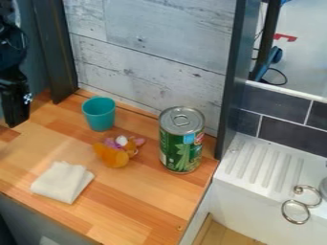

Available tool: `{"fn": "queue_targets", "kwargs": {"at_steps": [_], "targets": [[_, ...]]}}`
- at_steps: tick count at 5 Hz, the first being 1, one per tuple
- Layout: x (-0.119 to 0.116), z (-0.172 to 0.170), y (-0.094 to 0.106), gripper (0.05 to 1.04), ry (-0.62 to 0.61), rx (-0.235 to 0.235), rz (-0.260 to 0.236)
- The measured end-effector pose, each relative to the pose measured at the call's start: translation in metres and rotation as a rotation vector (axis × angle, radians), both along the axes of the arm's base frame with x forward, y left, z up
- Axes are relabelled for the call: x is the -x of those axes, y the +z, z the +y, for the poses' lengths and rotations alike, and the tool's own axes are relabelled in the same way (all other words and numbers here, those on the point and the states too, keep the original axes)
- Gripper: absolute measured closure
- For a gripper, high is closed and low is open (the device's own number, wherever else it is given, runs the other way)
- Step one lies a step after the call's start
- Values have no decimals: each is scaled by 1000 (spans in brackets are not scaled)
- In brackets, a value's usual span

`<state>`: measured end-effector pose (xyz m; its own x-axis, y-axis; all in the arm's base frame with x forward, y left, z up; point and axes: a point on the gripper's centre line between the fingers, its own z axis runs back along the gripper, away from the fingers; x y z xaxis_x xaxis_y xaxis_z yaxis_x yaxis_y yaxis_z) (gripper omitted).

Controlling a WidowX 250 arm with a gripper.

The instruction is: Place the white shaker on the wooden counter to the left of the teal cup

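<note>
At the upper left edge of the camera view hangs the black gripper point(16, 107), above the left part of the wooden counter and touching nothing that I can see. To its right stands an upright teal cup point(99, 114), the nearest object. A small orange and pink plush toy point(119, 150) lies in front of the cup, near the counter's middle. A green can point(181, 143) with a silver lid stands upright at the right. Towards the front left lies a folded white cloth point(62, 182).
The wooden counter point(137, 201) is bounded by a grey plank wall point(153, 57) behind and dark posts at left and right. Right of it is a white sink point(256, 167) with a ribbed drainer and metal rings point(296, 212) on its edge.
</note>
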<state>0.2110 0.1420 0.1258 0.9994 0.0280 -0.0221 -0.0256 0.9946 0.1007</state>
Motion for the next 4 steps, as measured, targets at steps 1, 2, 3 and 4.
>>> {"fn": "queue_targets", "kwargs": {"at_steps": [1,2,3,4], "targets": [[2,-1,-5,81,-1,12,18],[8,15,-7,81,-21,9,14],[8,33,-13,81,-60,-11,-19],[10,48,-32,81,-69,3,-1]]}}
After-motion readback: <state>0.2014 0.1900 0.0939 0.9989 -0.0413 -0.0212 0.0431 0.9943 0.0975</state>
